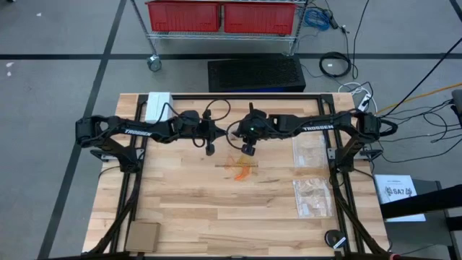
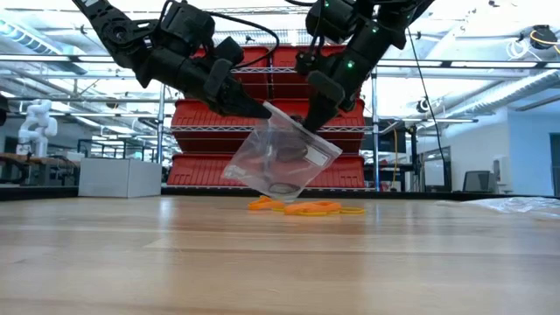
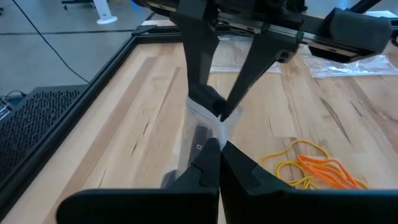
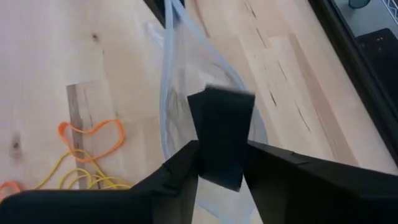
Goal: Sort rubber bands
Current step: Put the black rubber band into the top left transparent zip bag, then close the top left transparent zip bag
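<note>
Rubber bands [image 1: 242,169] lie in a loose orange and yellow tangle near the middle of the worktop [image 1: 216,209], thin loops flat on pale butcher-block wood with open planks on every side of them. A few dark bands [image 2: 282,188] sit inside a clear plastic zip bag [image 2: 280,162] that hangs in the air just above and behind the tangle, tilted, its lowest corner close to the wood but apart from it.

The left gripper [image 3: 217,146] is clenched on one upper corner of the bag, fingers pressed together with the thin film pinched between them. The right gripper [image 2: 311,109] meets the bag's opposite upper edge; its fingers [image 4: 186,174] stand partly apart around a dark flat piece [image 4: 222,134] at the bag's mouth, and I cannot tell whether they grip the film or have let it go.

Both arms reach in from the worktop's side edges along its far half and meet at the centre. The near half is mostly bare wood. Two more clear bags [image 1: 312,173] lie flat along the right edge, a brown cardboard piece [image 1: 142,235] sits at the near left corner, and a white box [image 1: 157,105] at the far left corner.
</note>
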`<action>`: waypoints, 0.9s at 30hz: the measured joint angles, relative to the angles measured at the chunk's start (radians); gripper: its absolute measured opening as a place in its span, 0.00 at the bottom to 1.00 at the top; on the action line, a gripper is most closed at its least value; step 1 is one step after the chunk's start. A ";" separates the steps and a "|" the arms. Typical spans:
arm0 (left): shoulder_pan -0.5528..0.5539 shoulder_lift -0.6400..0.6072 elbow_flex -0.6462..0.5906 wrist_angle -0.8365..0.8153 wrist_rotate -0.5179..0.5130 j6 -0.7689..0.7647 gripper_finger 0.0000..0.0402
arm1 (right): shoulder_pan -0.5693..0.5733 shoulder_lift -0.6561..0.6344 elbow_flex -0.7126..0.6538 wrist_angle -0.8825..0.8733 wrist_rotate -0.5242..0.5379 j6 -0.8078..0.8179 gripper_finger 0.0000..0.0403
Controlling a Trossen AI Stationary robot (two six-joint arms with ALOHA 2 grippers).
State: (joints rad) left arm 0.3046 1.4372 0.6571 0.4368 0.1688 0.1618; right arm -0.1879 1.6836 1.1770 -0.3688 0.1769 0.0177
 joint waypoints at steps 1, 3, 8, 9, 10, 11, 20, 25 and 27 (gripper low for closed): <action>0.000 0.000 0.000 0.002 0.000 0.000 0.00 | 0.000 0.000 0.000 0.003 -0.001 0.000 0.30; 0.000 0.000 0.000 0.003 0.000 0.000 0.00 | -0.001 0.000 0.000 0.011 -0.001 -0.001 0.31; 0.000 0.000 0.000 0.002 0.001 -0.001 0.00 | 0.012 0.000 0.000 0.025 -0.020 -0.034 0.32; 0.000 0.000 0.000 0.002 0.001 -0.001 0.00 | 0.014 0.000 0.000 0.034 -0.020 -0.043 0.32; 0.000 0.000 0.000 0.002 0.001 -0.001 0.00 | 0.017 0.000 0.000 0.045 -0.021 -0.053 0.31; 0.000 0.000 0.000 0.002 0.001 -0.001 0.00 | 0.017 0.000 0.000 0.056 -0.024 -0.061 0.31; 0.000 0.000 -0.001 -0.007 0.000 -0.001 0.00 | 0.016 -0.098 0.058 -0.187 0.009 -0.018 0.34; 0.000 0.000 -0.001 -0.014 0.000 0.001 0.00 | -0.004 -0.225 -0.060 -0.231 0.006 0.024 0.37; 0.000 0.000 -0.001 -0.014 0.000 0.001 0.00 | -0.009 -0.285 -0.160 -0.161 0.003 0.036 0.37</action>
State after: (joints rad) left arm 0.3050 1.4372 0.6563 0.4229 0.1684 0.1627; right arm -0.1973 1.3983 1.0169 -0.5299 0.1802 0.0533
